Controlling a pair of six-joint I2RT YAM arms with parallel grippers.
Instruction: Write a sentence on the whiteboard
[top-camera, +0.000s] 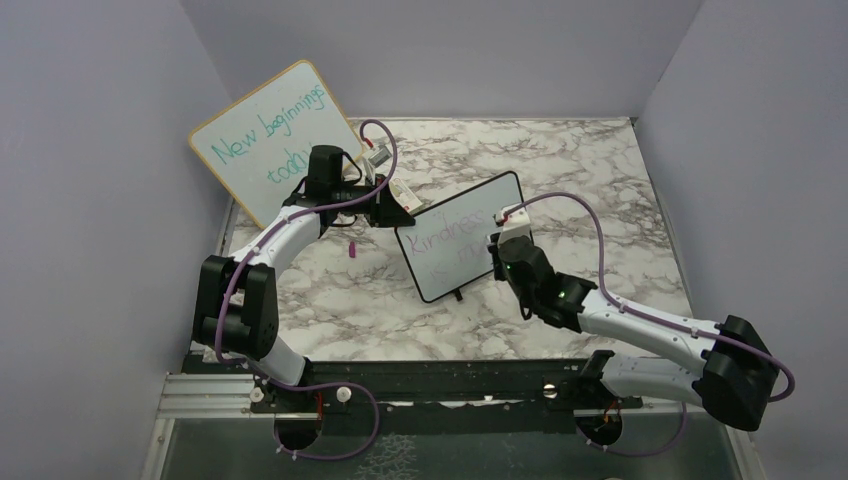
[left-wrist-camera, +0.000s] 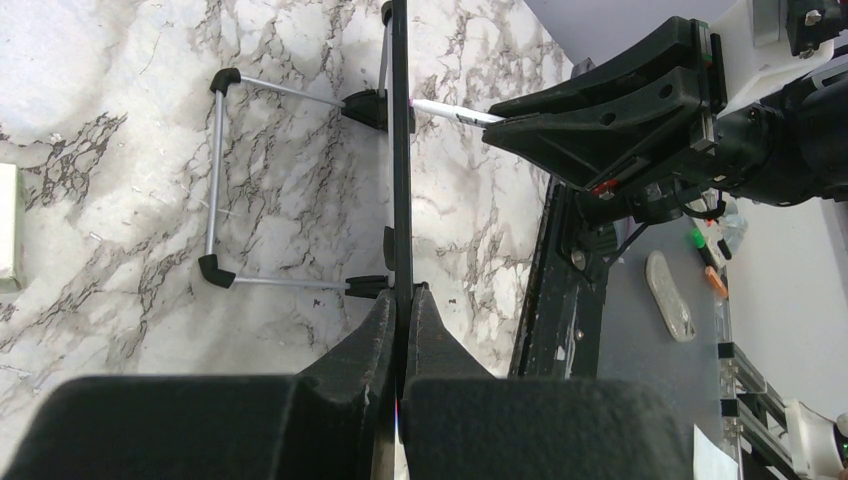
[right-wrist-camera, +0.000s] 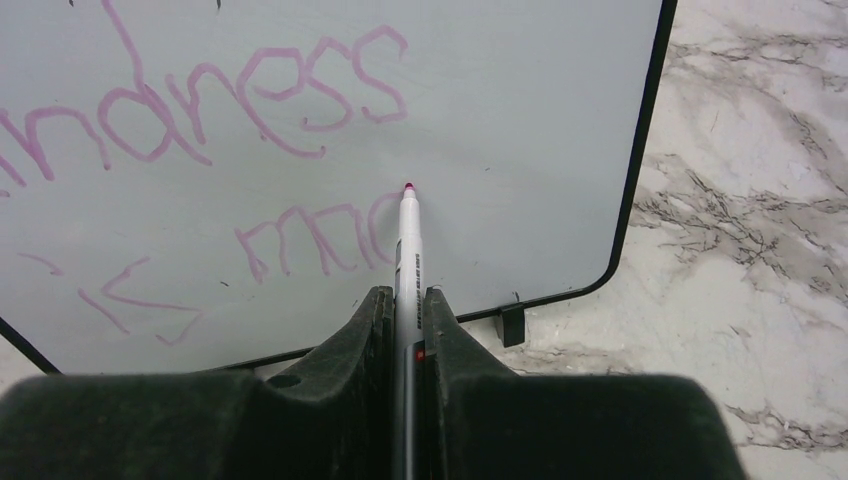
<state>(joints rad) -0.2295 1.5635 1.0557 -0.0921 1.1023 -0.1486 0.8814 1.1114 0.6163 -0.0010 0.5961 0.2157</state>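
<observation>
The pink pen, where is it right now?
In the right wrist view the pen sits pinched in the right gripper, low in the middle, its tip at the whiteboard, at the end of the second line of pink writing.

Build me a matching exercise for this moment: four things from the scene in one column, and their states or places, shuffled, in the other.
1. left gripper
2. right gripper
3. sentence
4. wood-framed board

A. shut on the marker
B. leaning at the far left, teal writing
C. shut on the whiteboard edge
D. purple-pink, two lines on the whiteboard

Pairs: 1-C, 2-A, 3-D, 4-B
</observation>
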